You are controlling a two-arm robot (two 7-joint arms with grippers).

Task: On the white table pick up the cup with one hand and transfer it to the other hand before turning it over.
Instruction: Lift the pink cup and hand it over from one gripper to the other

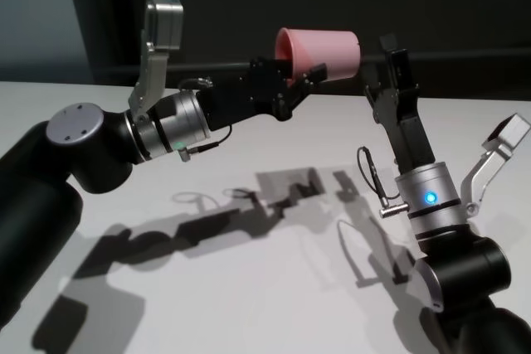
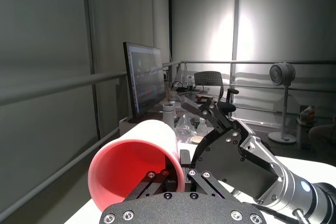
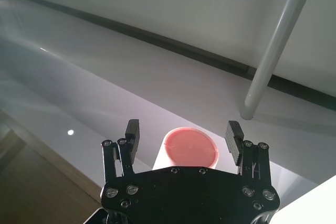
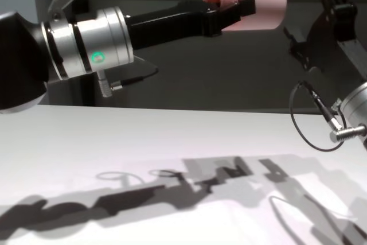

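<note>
The salmon-pink cup (image 1: 323, 51) lies on its side in the air above the white table (image 1: 249, 288). My left gripper (image 1: 303, 76) is shut on its rim, one finger inside and one outside. The cup's base points at my right gripper (image 1: 392, 60), which is open and a short gap away, not touching. In the right wrist view the base (image 3: 189, 148) sits centred between the open fingers (image 3: 234, 132). The left wrist view shows the cup's open mouth (image 2: 136, 166) and the right gripper (image 2: 207, 106) beyond it. The chest view shows the cup (image 4: 255, 4) held high.
Both arms cast shadows on the table (image 4: 114, 142). A cable loop (image 1: 369, 176) hangs off the right wrist. Beyond the table, the left wrist view shows a monitor (image 2: 144, 80), an office chair (image 2: 210, 80), a fan (image 2: 282, 74) and railings.
</note>
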